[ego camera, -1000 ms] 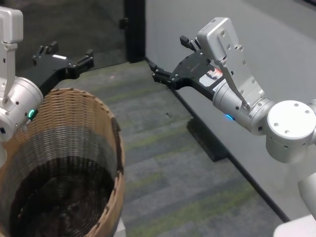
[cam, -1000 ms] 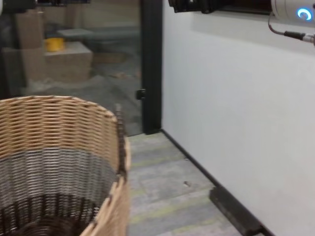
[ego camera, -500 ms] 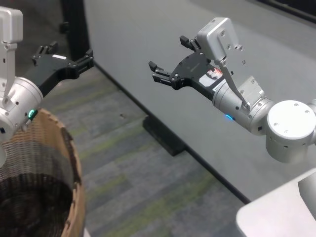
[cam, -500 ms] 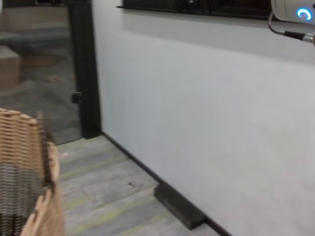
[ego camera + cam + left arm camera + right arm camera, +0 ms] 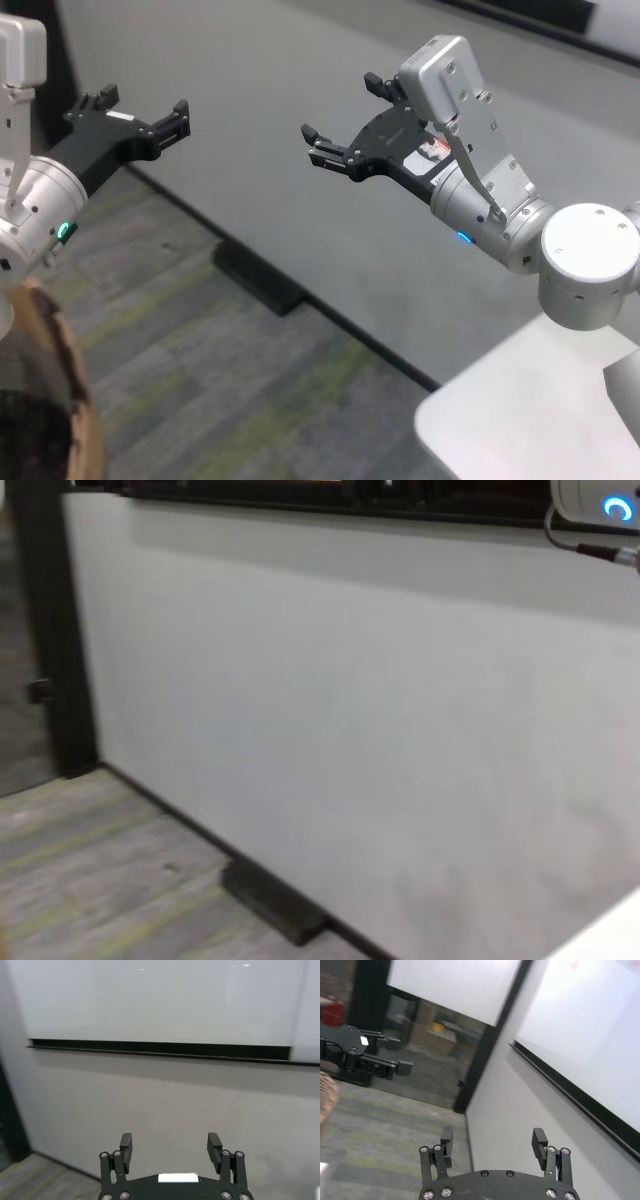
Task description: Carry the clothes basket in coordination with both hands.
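Observation:
Only a sliver of the clothes basket [image 5: 68, 405] shows at the lower left edge of the head view, with its dark rim and tan weave. The right wrist view catches its edge [image 5: 326, 1101]; the chest view does not show it. My left gripper [image 5: 140, 106] is open and empty, held high above and beyond the basket; it is also open in the left wrist view [image 5: 170, 1145], facing a wall. My right gripper [image 5: 342, 112] is open and empty, raised well to the right of the basket, as its wrist view [image 5: 493, 1140] also shows.
A grey wall [image 5: 350, 730] fills most of the chest view. A black block [image 5: 272, 902] lies on the carpet at its foot. A black door frame [image 5: 45, 630] stands at the left. A white surface corner [image 5: 520, 415] sits at the lower right.
The whole scene has slid left in the head and chest views: the basket has almost left the frame, the wall fills more, and a white surface has come in. Both grippers stay open, same pose.

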`<action>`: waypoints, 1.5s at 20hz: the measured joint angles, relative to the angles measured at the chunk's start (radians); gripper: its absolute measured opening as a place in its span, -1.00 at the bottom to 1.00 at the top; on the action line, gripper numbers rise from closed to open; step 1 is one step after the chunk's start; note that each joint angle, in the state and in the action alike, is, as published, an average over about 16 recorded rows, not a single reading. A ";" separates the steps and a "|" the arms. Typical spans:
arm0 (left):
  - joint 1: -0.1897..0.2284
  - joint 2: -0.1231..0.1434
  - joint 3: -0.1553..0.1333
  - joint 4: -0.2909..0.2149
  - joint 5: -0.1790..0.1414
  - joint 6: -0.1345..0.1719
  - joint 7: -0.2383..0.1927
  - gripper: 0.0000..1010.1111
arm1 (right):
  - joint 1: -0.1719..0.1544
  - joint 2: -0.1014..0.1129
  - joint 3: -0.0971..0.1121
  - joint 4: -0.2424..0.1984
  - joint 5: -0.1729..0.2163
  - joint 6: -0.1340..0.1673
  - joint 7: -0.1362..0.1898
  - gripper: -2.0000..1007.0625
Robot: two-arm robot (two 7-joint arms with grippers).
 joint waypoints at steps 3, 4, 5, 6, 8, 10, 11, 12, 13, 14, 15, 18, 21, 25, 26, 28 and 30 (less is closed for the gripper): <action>0.000 0.000 0.000 0.000 0.000 0.000 0.000 0.98 | 0.000 0.000 0.000 0.000 0.000 0.000 0.000 1.00; 0.000 0.000 0.000 0.000 0.000 0.000 0.000 0.98 | 0.000 0.000 0.000 0.000 0.000 0.000 0.000 1.00; 0.000 0.000 0.000 0.000 0.000 0.000 0.000 0.98 | 0.000 0.000 0.000 0.000 0.000 0.000 0.000 1.00; 0.000 0.000 0.000 0.000 0.000 0.000 0.000 0.98 | 0.000 0.000 0.000 0.000 0.000 0.000 0.000 1.00; 0.000 0.000 0.000 0.000 0.000 0.000 0.000 0.98 | 0.000 0.000 0.000 0.000 0.000 0.000 0.000 1.00; 0.000 0.000 0.000 0.000 0.000 0.000 0.000 0.98 | 0.000 0.000 0.000 0.000 0.000 0.000 0.000 1.00; 0.000 0.000 0.000 0.000 0.000 0.000 0.000 0.98 | 0.000 0.000 0.000 0.000 0.000 0.000 0.000 1.00; 0.000 0.000 0.000 0.000 0.000 0.000 0.000 0.98 | 0.000 0.000 0.000 0.000 0.000 0.000 0.000 1.00; 0.000 0.000 0.000 0.000 0.000 0.000 0.000 0.98 | 0.000 0.000 0.000 0.000 0.000 0.000 0.000 1.00; 0.000 0.000 0.000 0.000 0.000 0.000 0.000 0.98 | 0.000 0.000 0.000 0.000 0.000 0.000 0.000 1.00; 0.000 0.000 0.000 0.000 0.000 0.000 0.000 0.98 | 0.000 0.000 0.000 0.000 0.000 0.000 0.000 1.00; 0.000 0.001 0.001 0.000 -0.003 0.002 -0.007 0.98 | 0.000 0.000 0.000 0.000 0.000 0.000 0.000 1.00; 0.000 0.007 0.005 -0.005 -0.012 0.012 -0.020 0.98 | 0.000 0.000 0.000 0.000 0.000 0.000 0.000 1.00; 0.000 0.020 0.011 -0.020 -0.031 0.045 -0.039 0.98 | 0.000 0.000 0.000 0.000 0.000 0.000 0.000 1.00; 0.000 0.024 0.012 -0.025 -0.037 0.056 -0.044 0.98 | 0.000 0.000 0.000 0.000 0.000 0.000 0.000 1.00; 0.002 0.033 0.015 -0.037 -0.051 0.079 -0.057 0.98 | 0.000 0.000 0.000 0.000 0.000 0.000 0.000 1.00; 0.004 0.044 0.018 -0.052 -0.067 0.106 -0.071 0.98 | 0.000 0.000 0.000 0.000 0.000 0.000 0.000 1.00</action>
